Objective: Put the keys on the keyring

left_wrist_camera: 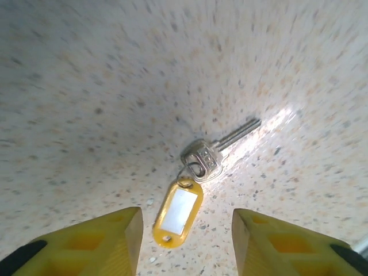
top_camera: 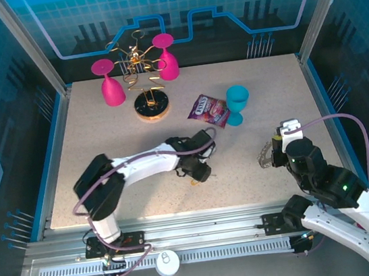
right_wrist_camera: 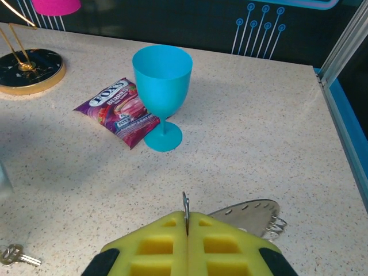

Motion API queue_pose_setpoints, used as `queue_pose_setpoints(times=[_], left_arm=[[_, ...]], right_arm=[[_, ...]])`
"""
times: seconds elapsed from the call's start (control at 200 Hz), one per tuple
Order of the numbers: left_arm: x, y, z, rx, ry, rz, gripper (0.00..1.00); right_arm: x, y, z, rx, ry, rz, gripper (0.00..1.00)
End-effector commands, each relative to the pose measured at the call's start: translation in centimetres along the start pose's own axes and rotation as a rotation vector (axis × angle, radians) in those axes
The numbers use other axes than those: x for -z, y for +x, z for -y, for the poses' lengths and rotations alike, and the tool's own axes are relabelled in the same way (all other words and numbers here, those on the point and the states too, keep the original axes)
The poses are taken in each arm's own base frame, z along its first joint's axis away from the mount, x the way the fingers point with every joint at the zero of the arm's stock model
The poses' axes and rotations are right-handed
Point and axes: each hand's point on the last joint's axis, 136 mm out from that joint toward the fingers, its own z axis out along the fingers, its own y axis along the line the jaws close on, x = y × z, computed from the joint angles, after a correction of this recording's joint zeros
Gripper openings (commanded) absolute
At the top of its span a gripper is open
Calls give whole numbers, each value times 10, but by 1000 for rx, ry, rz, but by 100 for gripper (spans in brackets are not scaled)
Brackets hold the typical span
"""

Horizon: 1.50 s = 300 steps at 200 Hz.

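Just ahead of the spread left tool lies the key.

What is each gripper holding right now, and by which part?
The right gripper is shut on the keyring, pinching it by its edge. The left gripper is open above the key on the table and holds nothing.

Top: high at near edge, looking down over whole surface. Left wrist: close, facing down on key. Right wrist: low, looking across surface; same key at lower left.
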Motion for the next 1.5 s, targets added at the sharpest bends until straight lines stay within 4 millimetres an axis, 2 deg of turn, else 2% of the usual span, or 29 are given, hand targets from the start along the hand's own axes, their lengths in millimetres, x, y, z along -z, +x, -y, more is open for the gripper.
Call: queue_pose_setpoints(times=[0.0,0.1,0.275,0.55,0.78,0.936,1.031,1.241,1.496], left_arm=[[22,-24,11,70,99,110,51],[23,-22,11,120,96,94,55],[13,-16,8,230,68,41,55],[-16,-10,6,203,-10,-36,53],[-35,-5,-2,155,-55,-84,43],[-39,3,-5,119,-67,-120,35],[-42,7,-7,107,-76,-141,35],[-46,9,-2,91,-51,-171,31],[-50,8,1,80,-37,-182,20]], right_arm=[[-5,-4,-9,-12,-33,9,0],[-10,1,-15,-5,-47,-19,0],[-14,4,-21,-8,-69,-37,0],[-15,6,-24,5,-82,-52,0],[-14,6,-26,12,-92,-59,0],[-15,7,-26,17,-92,-61,0],[-15,7,-27,16,-94,-60,0],[-15,7,-27,19,-97,-59,0],[-14,7,-27,23,-98,-59,0]])
